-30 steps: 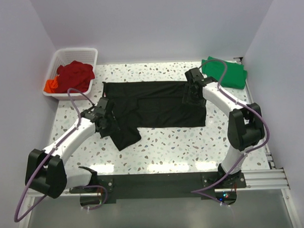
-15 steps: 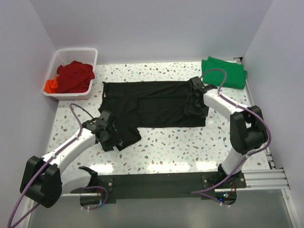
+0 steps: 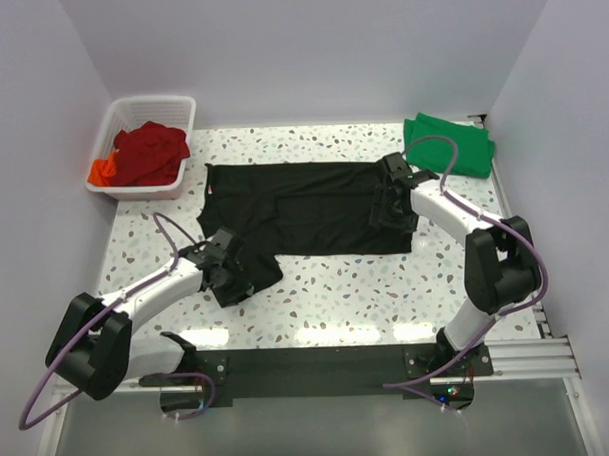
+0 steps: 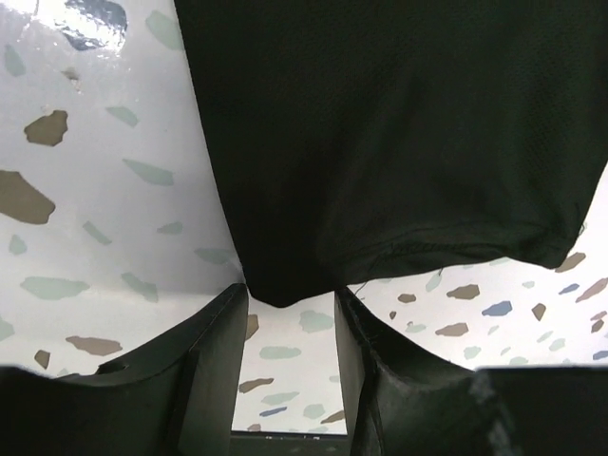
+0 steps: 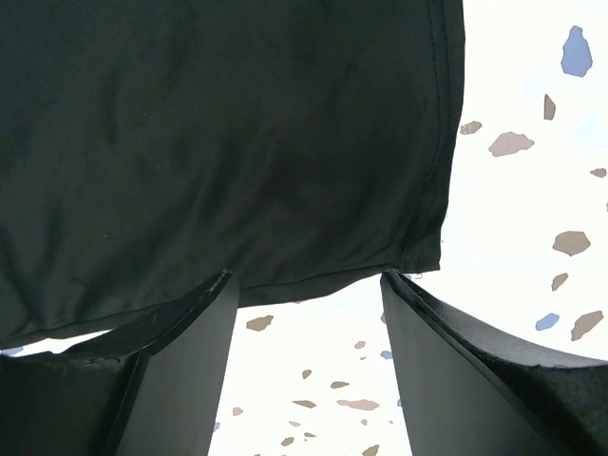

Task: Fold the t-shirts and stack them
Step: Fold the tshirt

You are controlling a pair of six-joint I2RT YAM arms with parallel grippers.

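A black t-shirt (image 3: 314, 203) lies spread flat in the middle of the table. My left gripper (image 3: 236, 280) is low over the near end of its left sleeve. In the left wrist view the left gripper (image 4: 290, 299) is open, and a rounded corner of the black t-shirt (image 4: 380, 133) lies right at the fingertips. My right gripper (image 3: 386, 207) is over the shirt's right edge. In the right wrist view the right gripper (image 5: 306, 280) is open, with the black t-shirt's (image 5: 237, 123) hem across its tips and bare table between the fingers.
A green t-shirt (image 3: 450, 146) lies folded at the back right corner. A white slatted basket (image 3: 177, 107) at the back left holds a dark red t-shirt (image 3: 152, 148) and an orange t-shirt (image 3: 102, 172). Walls close in the left, back and right sides.
My left gripper slid toward the near edge and a little right, along the sleeve to its tip. My right gripper came a short way nearer along the shirt's right edge, then stayed.
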